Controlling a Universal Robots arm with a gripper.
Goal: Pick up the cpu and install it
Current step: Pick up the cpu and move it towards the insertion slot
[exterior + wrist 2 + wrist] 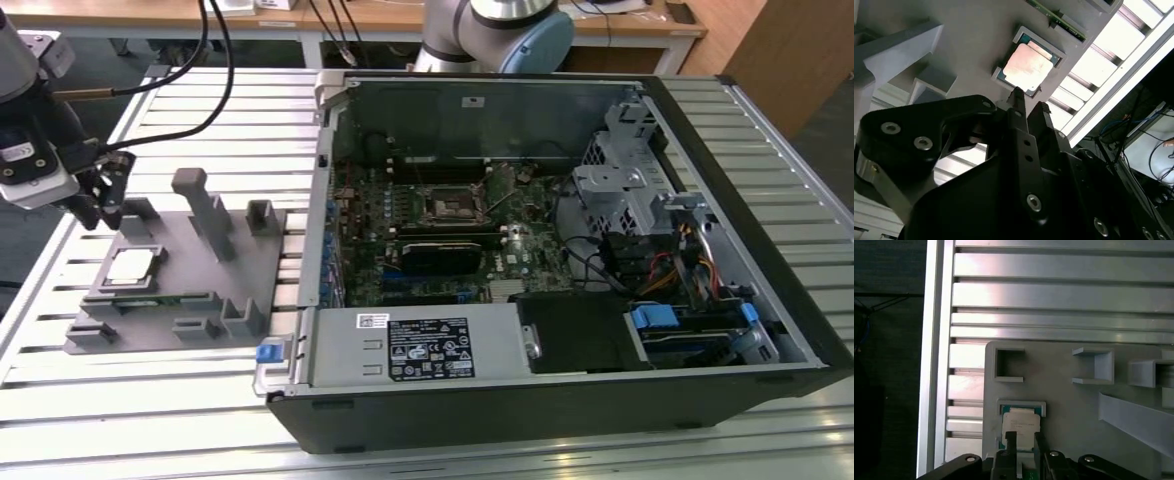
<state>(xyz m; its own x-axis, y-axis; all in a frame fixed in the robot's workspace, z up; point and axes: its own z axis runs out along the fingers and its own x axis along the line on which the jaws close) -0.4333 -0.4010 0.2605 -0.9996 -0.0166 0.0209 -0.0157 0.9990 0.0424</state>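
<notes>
Slatted table (134, 400): cpu (1026, 67) in fixture (171, 255), hand (1029, 106) slightly spread nearby; exterior view adds case (534, 425)

The arm (497, 28) is built of silver-grey tube segments with a pale blue joint cap. Black cables (218, 60) loop from its wrist, which carries a white-and-grey housing (27, 170). The claw (1029, 100) is matte black, with two slim tapering fingers (1016, 107), broad linkage plates (919, 130) and bright round screw heads (1034, 201).
</notes>
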